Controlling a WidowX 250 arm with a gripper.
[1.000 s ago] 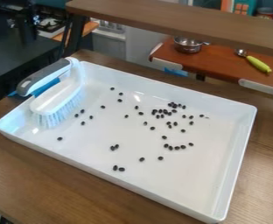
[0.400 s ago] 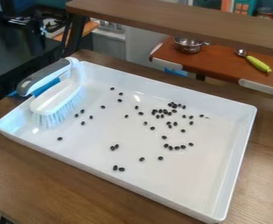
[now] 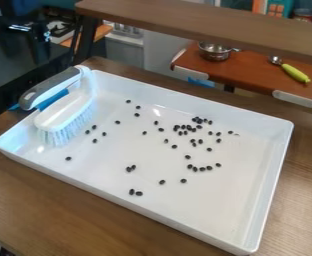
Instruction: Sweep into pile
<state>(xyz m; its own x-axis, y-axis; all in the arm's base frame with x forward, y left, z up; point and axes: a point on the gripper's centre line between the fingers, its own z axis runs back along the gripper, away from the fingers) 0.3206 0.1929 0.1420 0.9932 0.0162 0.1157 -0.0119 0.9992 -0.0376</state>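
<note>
Slanting up to the right at frame left, the brush (image 3: 65, 110) lies in the white tray; whether my gripper's opening is wide or narrow, I cannot tell

White rectangular plastic tray (image 3: 219, 205): brightly lit; pale glare patches near the far wall and left corner.
Brown wooden surface (image 3: 58, 195): moderately bright, with soft sheen at right.
Round silver metal bowl (image 3: 215, 53): small bright reflections.
Background, upper left: mostly dim.
</note>
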